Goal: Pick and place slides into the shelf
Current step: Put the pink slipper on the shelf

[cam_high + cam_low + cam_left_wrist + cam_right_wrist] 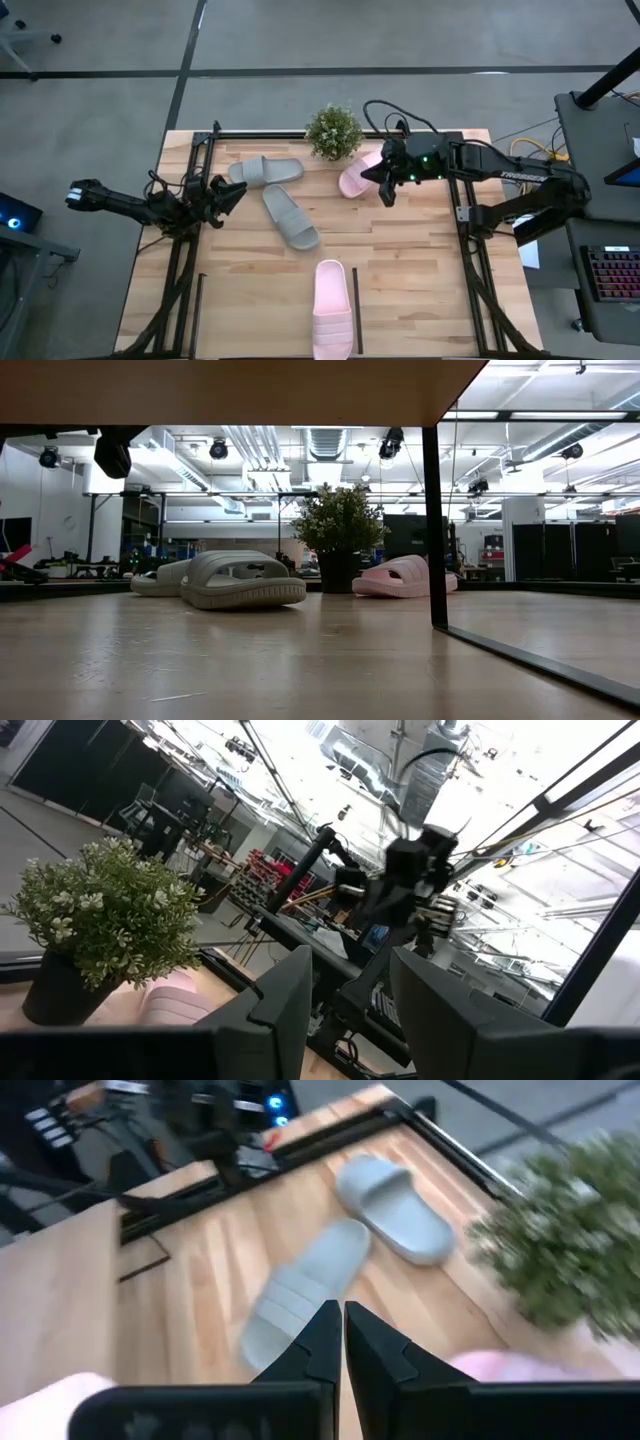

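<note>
Two grey-green slides (265, 171) (290, 217) lie sole-down on the wooden table, left of centre. One pale pink slide (354, 179) lies by the potted plant at the far edge. The other pink slide (332, 308) lies at the near edge between two thin black bars of the shelf (355, 310). My right gripper (385, 192) hangs shut in the air just right of the far pink slide, holding nothing; its fingers (343, 1342) point slanting down toward the grey-green slides (300, 1295). My left gripper (228, 196) hovers open and empty at the table's left, fingers apart (350, 1010).
A small potted plant (333, 131) stands at the far edge between the slides. Black arm frames run along both table sides (185, 270) (470, 270). In the low view a black upright bar (433, 525) stands right of centre. Bare wood lies in the table's middle.
</note>
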{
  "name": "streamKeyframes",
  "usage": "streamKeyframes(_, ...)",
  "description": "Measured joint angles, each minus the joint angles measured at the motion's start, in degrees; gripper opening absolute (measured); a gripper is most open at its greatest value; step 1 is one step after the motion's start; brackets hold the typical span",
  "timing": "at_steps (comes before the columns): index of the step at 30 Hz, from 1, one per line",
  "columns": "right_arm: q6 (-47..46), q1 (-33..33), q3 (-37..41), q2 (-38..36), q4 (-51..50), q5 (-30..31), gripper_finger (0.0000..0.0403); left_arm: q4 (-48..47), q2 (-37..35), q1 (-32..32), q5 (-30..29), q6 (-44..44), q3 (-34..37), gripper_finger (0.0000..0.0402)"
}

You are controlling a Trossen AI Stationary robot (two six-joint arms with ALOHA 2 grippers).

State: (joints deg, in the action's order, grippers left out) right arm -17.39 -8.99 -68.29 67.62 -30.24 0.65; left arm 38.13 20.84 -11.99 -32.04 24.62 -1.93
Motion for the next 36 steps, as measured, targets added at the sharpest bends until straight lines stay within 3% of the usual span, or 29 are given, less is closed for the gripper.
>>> streamKeyframes(5,-3.19,-7.69,5.20,-2.07,0.15,-8.77,0.0032,0.00,0.02,0.00,-1.13,0.04,0.00,0.0123)
streamKeyframes(11,-5.76,-17.09,9.64,-2.46,0.11,-18.17,0.0102,-0.01,0.02,0.00,-2.79,0.00,0.00,0.0123)
streamKeyframes(18,-8.40,-23.67,11.21,0.69,-1.11,-20.62,0.0219,0.00,0.02,0.00,-3.01,0.00,0.00,0.0123)
streamKeyframes(24,-3.62,-26.80,10.63,5.56,-1.44,-23.93,0.0299,0.00,0.02,0.00,-4.20,0.03,0.00,0.0123)
streamKeyframes(29,-1.38,-30.09,9.69,11.04,-2.03,-29.96,0.0323,0.00,0.02,0.00,-4.58,0.04,0.00,0.0123)
streamKeyframes(36,1.80,-33.52,8.14,17.84,-2.56,-35.56,0.0318,-0.01,0.02,0.00,-4.69,0.11,0.00,0.0123)
